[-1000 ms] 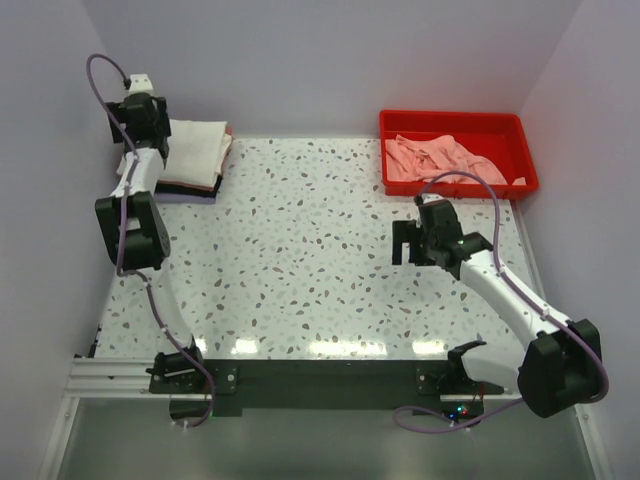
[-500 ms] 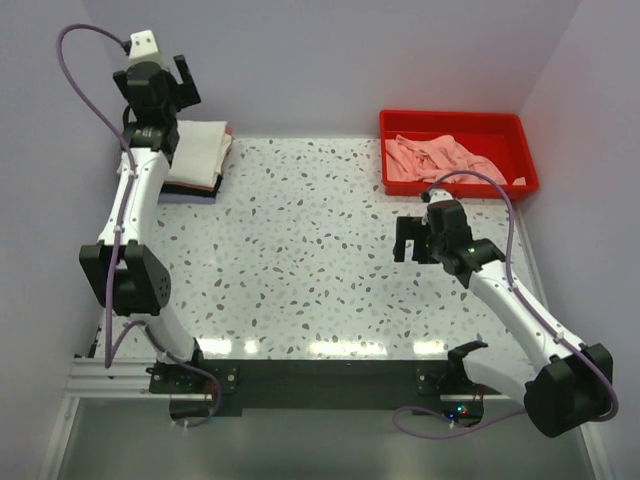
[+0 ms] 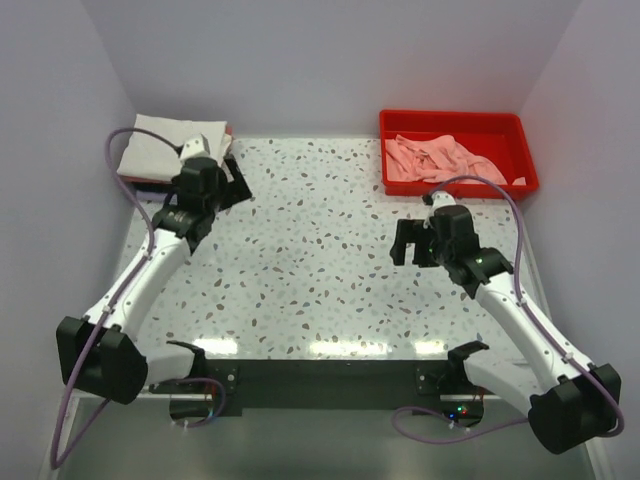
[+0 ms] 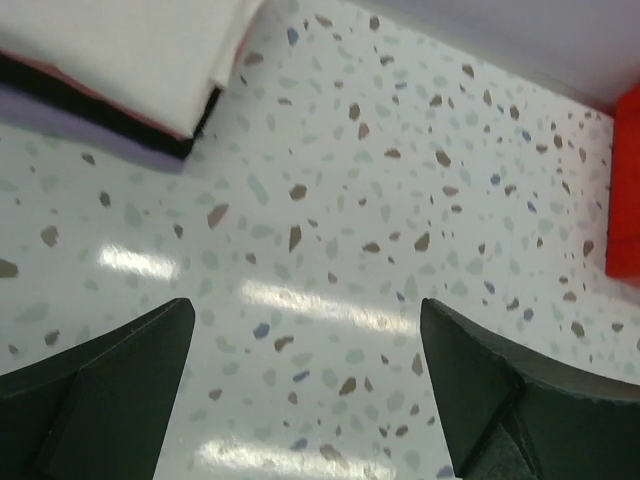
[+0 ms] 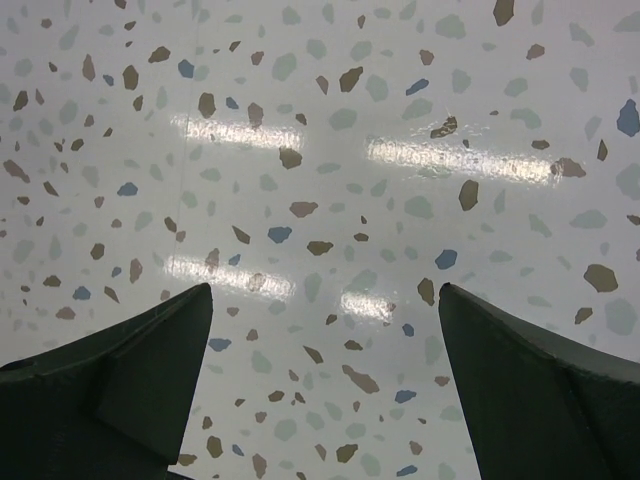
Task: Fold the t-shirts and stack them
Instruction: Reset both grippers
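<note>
A stack of folded t-shirts (image 3: 160,148) lies at the table's back left corner, a white one on top with salmon-red, black and lavender edges below; it also shows in the left wrist view (image 4: 110,60). Crumpled light pink t-shirts (image 3: 440,160) lie in the red tray (image 3: 455,121). My left gripper (image 3: 232,178) is open and empty, just right of the stack, over bare table (image 4: 305,310). My right gripper (image 3: 405,243) is open and empty over the table's right half (image 5: 325,290).
The speckled white table (image 3: 310,250) lies between the arms. The red tray's edge shows at the right of the left wrist view (image 4: 625,190). Walls close in the back and both sides.
My left arm has swung away from above the stack, its gripper now high beside the stack's right edge. The stack now shows mostly uncovered. My right gripper has barely shifted.
</note>
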### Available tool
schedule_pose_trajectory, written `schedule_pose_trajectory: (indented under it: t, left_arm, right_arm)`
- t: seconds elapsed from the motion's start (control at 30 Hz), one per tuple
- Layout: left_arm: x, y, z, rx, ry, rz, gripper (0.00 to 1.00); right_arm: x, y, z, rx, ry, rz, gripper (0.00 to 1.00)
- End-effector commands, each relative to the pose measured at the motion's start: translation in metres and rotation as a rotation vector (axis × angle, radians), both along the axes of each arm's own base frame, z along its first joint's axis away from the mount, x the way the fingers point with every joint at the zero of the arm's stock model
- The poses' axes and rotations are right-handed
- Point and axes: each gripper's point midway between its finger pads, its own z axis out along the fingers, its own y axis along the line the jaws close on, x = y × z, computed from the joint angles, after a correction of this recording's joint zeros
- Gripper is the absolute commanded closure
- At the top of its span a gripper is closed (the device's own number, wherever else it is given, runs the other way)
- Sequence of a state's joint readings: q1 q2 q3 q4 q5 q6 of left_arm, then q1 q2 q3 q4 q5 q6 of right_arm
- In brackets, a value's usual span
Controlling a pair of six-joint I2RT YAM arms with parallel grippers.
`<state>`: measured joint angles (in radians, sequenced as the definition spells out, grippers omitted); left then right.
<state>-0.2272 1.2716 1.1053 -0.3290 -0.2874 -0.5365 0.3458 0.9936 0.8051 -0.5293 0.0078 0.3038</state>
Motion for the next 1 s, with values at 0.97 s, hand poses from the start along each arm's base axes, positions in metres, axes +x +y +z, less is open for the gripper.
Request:
schedule_pose_trajectory:
  t: [0.97]
  left_arm:
    - [-0.160, -0.046, -0.098, -0.012, 0.159, 0.009, 0.00]
  right_arm:
    - [-0.023, -0.035, -0.022, 0.089, -0.124, -0.264, 0.01]
